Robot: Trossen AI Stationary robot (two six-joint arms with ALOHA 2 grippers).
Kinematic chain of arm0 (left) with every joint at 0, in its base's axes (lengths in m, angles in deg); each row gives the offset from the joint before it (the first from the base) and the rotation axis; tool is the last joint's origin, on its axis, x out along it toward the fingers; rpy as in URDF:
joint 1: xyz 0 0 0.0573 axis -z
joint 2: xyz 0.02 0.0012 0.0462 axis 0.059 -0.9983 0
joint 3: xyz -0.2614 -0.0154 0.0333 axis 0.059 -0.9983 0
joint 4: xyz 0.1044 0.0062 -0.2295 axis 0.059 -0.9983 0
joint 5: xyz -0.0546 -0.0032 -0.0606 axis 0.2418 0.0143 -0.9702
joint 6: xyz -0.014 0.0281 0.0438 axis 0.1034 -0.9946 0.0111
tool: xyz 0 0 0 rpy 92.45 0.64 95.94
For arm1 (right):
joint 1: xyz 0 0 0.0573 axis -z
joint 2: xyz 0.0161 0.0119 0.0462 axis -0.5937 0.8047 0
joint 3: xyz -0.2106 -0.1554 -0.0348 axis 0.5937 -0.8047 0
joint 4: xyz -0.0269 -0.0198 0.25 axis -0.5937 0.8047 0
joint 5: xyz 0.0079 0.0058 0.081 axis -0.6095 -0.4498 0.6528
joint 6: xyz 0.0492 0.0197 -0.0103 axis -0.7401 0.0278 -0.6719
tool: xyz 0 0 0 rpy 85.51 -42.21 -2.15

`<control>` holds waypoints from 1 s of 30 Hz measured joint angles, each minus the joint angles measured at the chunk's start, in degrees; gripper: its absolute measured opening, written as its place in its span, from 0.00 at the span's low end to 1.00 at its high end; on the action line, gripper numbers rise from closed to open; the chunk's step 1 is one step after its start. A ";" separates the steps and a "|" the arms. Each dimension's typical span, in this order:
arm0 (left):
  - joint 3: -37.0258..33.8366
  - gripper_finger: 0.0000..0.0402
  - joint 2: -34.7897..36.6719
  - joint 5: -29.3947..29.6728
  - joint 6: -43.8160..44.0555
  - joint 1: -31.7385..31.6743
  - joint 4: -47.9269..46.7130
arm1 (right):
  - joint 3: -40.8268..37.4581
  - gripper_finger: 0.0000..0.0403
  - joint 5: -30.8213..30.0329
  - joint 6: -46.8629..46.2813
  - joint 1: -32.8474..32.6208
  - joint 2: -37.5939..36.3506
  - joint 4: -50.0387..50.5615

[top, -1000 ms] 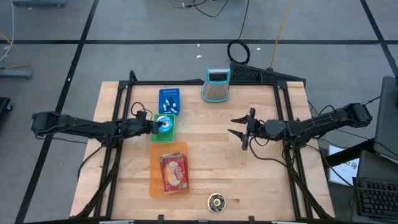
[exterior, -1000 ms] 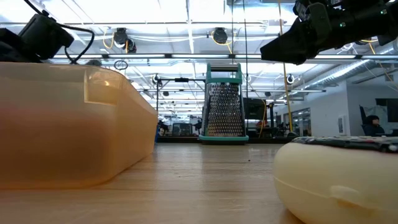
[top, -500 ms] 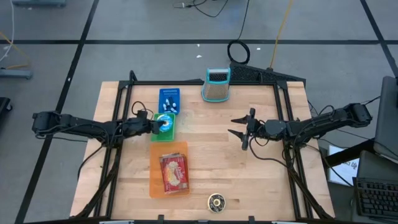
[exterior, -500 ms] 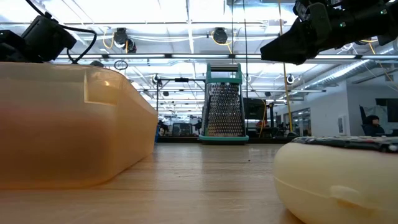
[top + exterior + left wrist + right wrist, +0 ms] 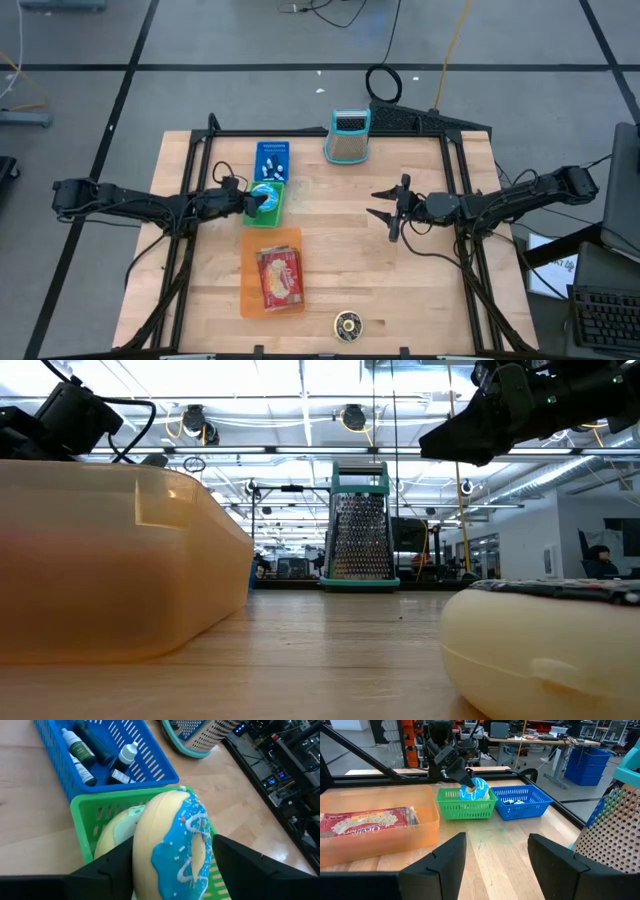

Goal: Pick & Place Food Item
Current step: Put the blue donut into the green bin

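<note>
Blue-iced donut (image 5: 172,847) on edge in green basket (image 5: 267,207), atop pale item. Left pincer (image 5: 165,870) spread, straddling donut, not clamping. Right pincer (image 5: 392,210) open, idle mid-table. Donut probably light, glossy; grip across flat sides.

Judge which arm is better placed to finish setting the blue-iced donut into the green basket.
Left. The left gripper sits at the green basket with its fingers either side of the donut. The right gripper hangs open mid-table, well away.
</note>
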 joint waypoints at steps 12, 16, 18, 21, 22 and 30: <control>0.09 0.63 0.00 -0.03 -1.95 0.00 0.09 | 0.00 0.50 0.11 0.00 -0.02 0.00 0.37; 0.11 0.61 0.00 -1.45 -3.45 0.00 1.78 | 0.00 0.50 0.15 0.00 -0.02 0.00 0.37; 0.16 0.60 0.02 -1.57 -5.36 0.00 3.34 | 0.00 0.50 0.13 0.00 -0.02 0.00 0.37; 0.20 0.59 0.17 -1.43 -7.98 -0.04 4.41 | 0.00 0.50 0.13 0.00 -0.02 0.00 0.35; 0.23 0.58 0.17 -1.34 -8.58 -0.21 4.40 | 0.00 0.50 0.13 0.00 -0.02 0.00 0.35; 3.48 0.54 0.17 -0.97 -14.26 -2.01 -0.97 | 0.00 0.50 0.13 0.00 -0.02 0.00 0.80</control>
